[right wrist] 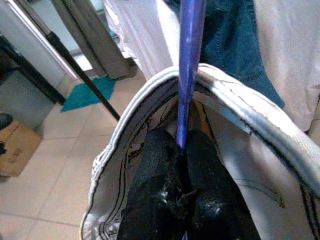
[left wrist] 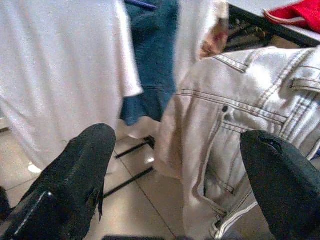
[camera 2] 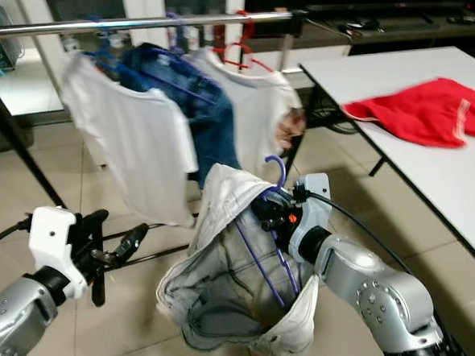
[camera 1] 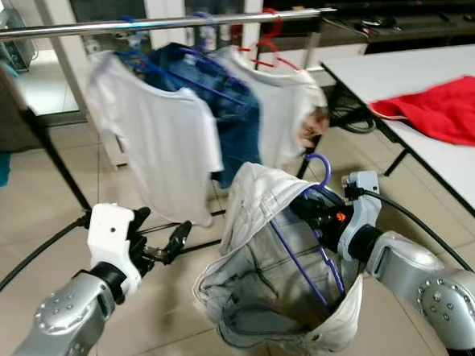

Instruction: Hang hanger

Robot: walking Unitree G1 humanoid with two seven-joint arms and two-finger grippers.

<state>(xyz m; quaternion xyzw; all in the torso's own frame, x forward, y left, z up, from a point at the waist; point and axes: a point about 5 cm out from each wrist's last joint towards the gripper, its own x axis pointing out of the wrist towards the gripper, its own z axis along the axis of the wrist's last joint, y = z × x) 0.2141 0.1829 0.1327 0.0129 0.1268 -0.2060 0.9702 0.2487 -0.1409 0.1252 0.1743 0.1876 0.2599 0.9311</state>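
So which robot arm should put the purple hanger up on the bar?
Probably the right. The right gripper already has its jaws shut on the purple hanger carrying the pale jeans, below the rail. The left gripper is open, holding nothing.

The pale jeans [camera 1: 267,265] hide the purple hanger's [camera 1: 307,262] lower part; at the upper centre, the rail's [camera 1: 155,23] hung clothes [camera 1: 201,107] are blurred.

A white worktop [camera 1: 425,78] carries a crumpled red garment [camera 1: 447,109] at its near edge; tiled floor [camera 1: 30,223] lies beside the worktop.
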